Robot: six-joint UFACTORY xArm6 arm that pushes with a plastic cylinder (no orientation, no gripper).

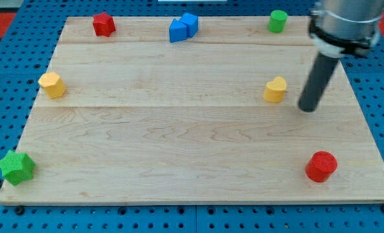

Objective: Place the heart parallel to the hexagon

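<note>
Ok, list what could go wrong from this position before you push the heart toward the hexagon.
1. My tip sits just to the view's right of the yellow heart, slightly lower. An off-centre push may spin the heart or let it slip past the rod.
2. The yellow hexagon stands near the wooden board's left edge. A long push across could overshoot and knock it off.
3. A path drifting toward the view's top could disturb the blue block.

On the board (179,149), the yellow heart (275,90) sits just left of my tip (306,107), the yellow hexagon (52,85) far left, the red star (103,24), blue block (182,28) and green cylinder (278,21) along the top, and the green star (15,167) and red cylinder (321,166) in the bottom corners.
</note>
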